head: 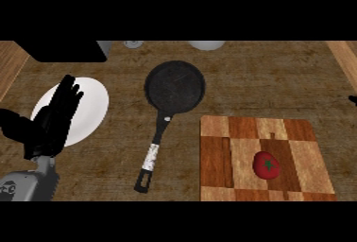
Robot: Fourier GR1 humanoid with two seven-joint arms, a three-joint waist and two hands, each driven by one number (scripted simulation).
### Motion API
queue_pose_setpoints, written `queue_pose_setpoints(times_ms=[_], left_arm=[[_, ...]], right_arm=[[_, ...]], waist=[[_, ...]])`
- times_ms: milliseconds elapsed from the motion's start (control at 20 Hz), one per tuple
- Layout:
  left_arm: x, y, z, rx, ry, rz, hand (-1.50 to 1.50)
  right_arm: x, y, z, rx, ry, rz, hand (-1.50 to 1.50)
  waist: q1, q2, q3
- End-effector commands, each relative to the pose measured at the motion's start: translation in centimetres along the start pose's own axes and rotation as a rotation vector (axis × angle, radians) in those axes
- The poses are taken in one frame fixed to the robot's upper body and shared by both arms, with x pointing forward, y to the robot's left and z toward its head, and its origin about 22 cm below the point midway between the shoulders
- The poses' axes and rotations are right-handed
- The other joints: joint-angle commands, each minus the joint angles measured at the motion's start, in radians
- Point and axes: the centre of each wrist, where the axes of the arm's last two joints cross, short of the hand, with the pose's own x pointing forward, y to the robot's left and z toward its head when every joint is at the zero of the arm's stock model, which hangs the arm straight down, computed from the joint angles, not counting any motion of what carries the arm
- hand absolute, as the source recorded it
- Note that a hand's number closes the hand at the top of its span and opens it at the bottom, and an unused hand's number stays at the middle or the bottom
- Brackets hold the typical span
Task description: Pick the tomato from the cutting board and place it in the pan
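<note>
A red tomato [266,165] with a green stem top lies on the checkered wooden cutting board [237,142] at the lower right. To the board's upper left sits the black pan [174,86] with nothing in it, its handle [152,158] running down toward the front edge. My left hand [54,120] stands open at the left, fingers up, in front of a white plate and far from the tomato. Only a small black tip of my right hand [353,99] shows at the right edge, above the board.
A white plate [94,106] lies at the left, partly behind my left hand. A black box [63,51] sits at the back left. A white bowl [206,45] and a small grey item [132,44] stand at the back edge.
</note>
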Motion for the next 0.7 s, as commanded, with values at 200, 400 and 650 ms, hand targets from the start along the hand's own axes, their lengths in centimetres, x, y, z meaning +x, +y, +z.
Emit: queue_pose_setpoints(times_ms=[200, 400, 650], left_arm=[[1.2, -0.8, -0.6, -0.011, 0.010, 0.021, 0.00], [0.3, -0.1, 0.3, -0.008, -0.005, -0.001, 0.00], [0.7, -0.7, -0.1, -0.017, 0.002, -0.001, 0.00]], right_arm=[[4.0, 3.2, -4.9, 0.207, 0.077, 0.240, -1.50], [5.3, 3.0, -5.5, 0.436, 0.161, 0.343, -1.50], [6.1, 6.1, -6.1, 0.609, 0.221, 0.387, -1.50]], waist=[[0.009, 0.002, 0.000], [0.018, 0.001, -0.001], [0.008, 0.002, 0.000]])
